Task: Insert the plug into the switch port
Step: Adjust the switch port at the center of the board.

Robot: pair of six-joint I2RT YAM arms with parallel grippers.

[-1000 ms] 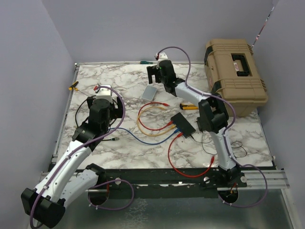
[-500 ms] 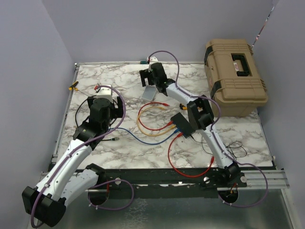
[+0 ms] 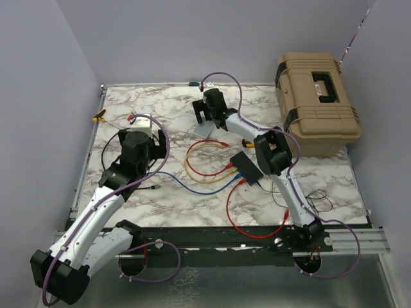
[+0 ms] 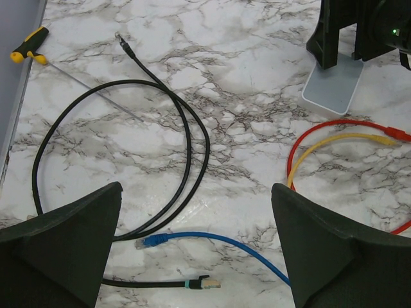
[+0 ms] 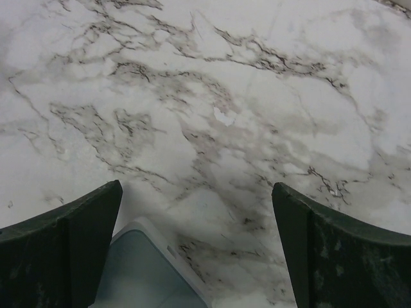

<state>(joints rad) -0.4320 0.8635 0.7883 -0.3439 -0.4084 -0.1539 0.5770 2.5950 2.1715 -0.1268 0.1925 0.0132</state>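
Note:
The black switch (image 3: 247, 167) lies right of the table's middle with red, yellow and blue cables running to it. The blue cable's free plug (image 4: 149, 241) rests on the marble low between my left fingers, beside a black cable's gold-tipped plug (image 4: 207, 282). My left gripper (image 4: 196, 187) hangs open above them, holding nothing; in the top view the left gripper (image 3: 138, 146) sits left of centre. My right gripper (image 3: 207, 115) is open at the back, over a corner of the small grey-white box (image 5: 144, 273). Nothing lies between the right gripper (image 5: 196, 186) fingers but marble and that corner.
A tan toolbox (image 3: 318, 102) stands at the back right. A yellow-handled screwdriver (image 4: 29, 48) lies by the left wall. A black cable loop (image 4: 192, 138) spreads ahead of the left gripper. Red and yellow cable loops (image 3: 205, 157) lie mid-table. A thin black wire (image 3: 319, 200) lies near the right arm.
The right arm has come down at the back of the table and its gripper now hangs over the grey-white box. The left arm has not moved.

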